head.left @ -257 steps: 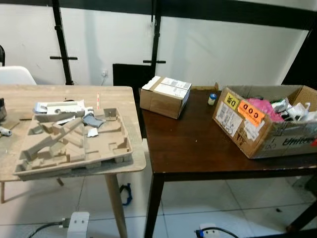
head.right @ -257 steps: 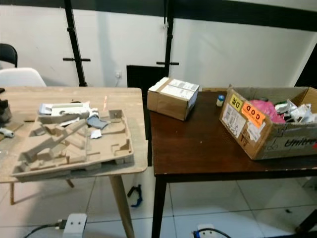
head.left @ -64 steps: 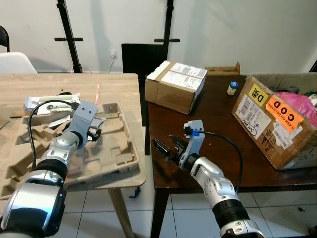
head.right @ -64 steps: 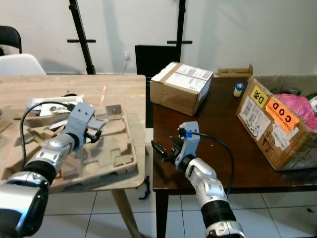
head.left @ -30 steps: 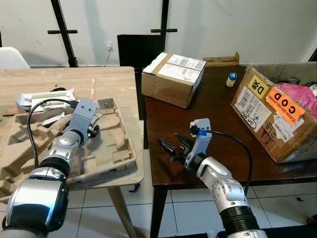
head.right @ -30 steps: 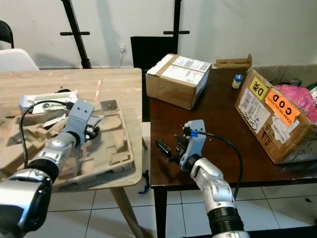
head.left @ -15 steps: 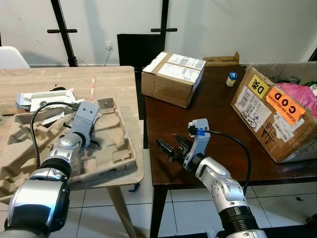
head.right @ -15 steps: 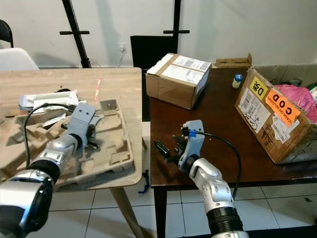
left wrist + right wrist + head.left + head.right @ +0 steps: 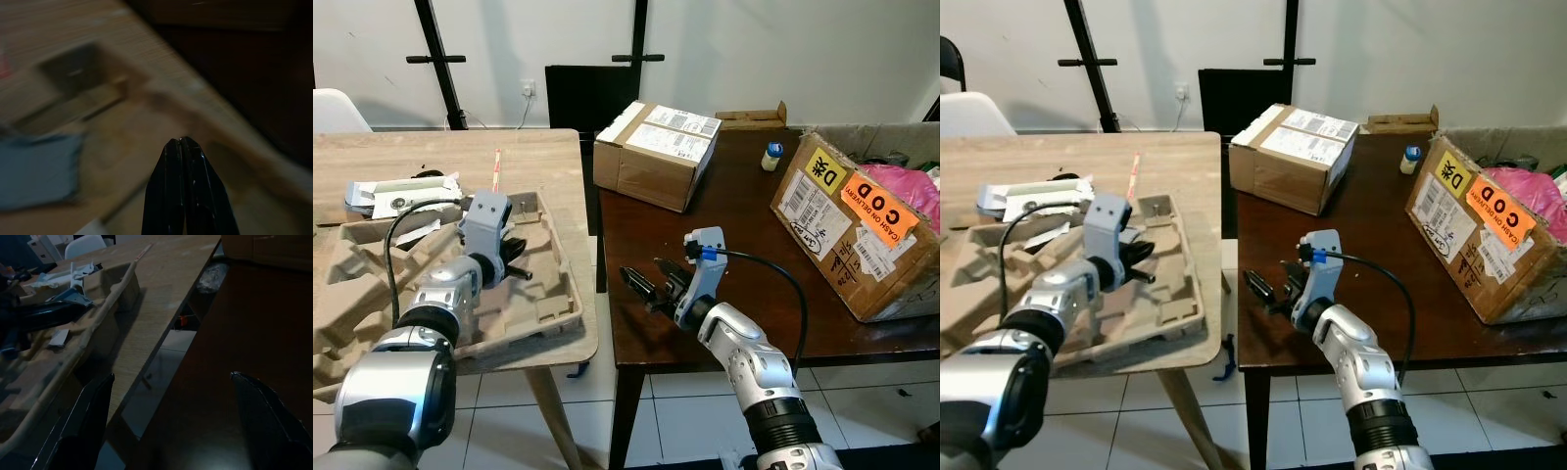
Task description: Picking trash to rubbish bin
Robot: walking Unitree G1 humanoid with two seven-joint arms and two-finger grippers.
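Note:
A moulded pulp tray (image 9: 553, 311) lies on the light wooden table (image 9: 431, 157) with scraps in its pockets, among them a blue piece (image 9: 34, 171) and white paper packaging (image 9: 396, 193) at its far edge. My left gripper (image 9: 517, 268) hovers low over the tray's right half, shut with nothing between its fingers (image 9: 183, 196), pointing toward the dark table. My right gripper (image 9: 648, 281) is open and empty just above the near left corner of the dark table (image 9: 744, 225), pointing at the tray. An open COD-labelled carton (image 9: 847, 230) with pink plastic and other rubbish stands at the right.
A sealed carton (image 9: 651, 155) and a small blue-capped bottle (image 9: 771, 156) stand at the back of the dark table. A red straw (image 9: 496, 162) lies on the wooden table. A narrow gap (image 9: 166, 357) separates the two tables. Black stands and a white chair line the wall.
My left gripper has lifted and swung right over the tray, its fingers now pointing toward the dark table. The right gripper has come up over the dark table.

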